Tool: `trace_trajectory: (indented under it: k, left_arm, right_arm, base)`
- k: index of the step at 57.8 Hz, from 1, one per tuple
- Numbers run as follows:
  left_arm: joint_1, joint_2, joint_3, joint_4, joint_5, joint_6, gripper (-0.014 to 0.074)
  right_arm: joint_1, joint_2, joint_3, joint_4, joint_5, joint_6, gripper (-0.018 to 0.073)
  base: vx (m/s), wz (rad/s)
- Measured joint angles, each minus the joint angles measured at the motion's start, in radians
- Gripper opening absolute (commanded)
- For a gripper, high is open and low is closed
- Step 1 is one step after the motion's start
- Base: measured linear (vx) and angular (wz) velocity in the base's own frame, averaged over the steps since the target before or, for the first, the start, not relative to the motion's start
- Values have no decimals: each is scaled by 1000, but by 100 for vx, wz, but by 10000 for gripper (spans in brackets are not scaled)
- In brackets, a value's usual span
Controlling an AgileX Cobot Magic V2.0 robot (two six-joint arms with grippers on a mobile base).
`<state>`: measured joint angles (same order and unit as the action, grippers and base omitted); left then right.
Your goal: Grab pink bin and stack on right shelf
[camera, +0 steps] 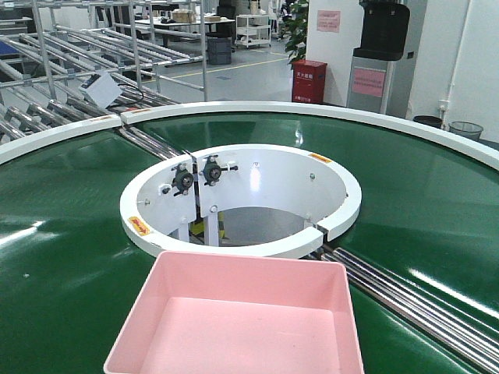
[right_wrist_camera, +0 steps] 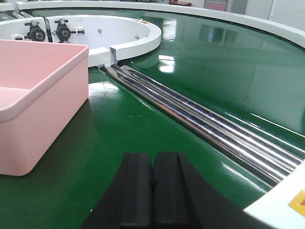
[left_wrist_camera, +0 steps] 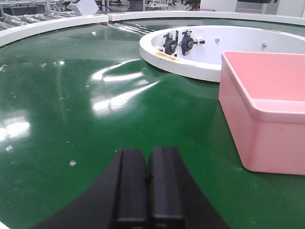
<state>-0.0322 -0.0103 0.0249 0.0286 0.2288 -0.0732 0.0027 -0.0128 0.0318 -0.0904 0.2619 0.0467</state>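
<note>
Flanking the pink bin (camera: pixel 242 319) on the green belt (camera: pixel 62 234) near the white inner ring (camera: pixel 234 245), our left gripper (left_wrist_camera: pixel 148 160) and right gripper (right_wrist_camera: pixel 153 161) show jaws pressed together, seemingly holding nothing.

Bright overhead light is reflected as white glare off the green conveyor belt (left_wrist_camera: pixel 114 95) and steel rollers (right_wrist_camera: pixel 205 121); only faint shadow is cast beside the pink bin (right_wrist_camera: pixel 43 109).
</note>
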Motion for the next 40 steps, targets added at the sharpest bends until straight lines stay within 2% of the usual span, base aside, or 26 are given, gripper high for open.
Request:
trace_trajectory:
  k: [25, 32, 40]
  left_arm:
    - [0, 0, 0, -5, -16, -11, -8]
    - [0, 0, 0, -8, -88, -24, -8]
    - [0, 0, 0, -9, -229, -25, -8]
  right_arm:
    - [0, 0, 0, 0, 0, 0, -11]
    - [0, 0, 0, 0, 0, 0, -11]
    - [0, 0, 0, -10, 0, -1, -11]
  base:
    - [0, 0]
    - [0, 0]
    - [0, 0]
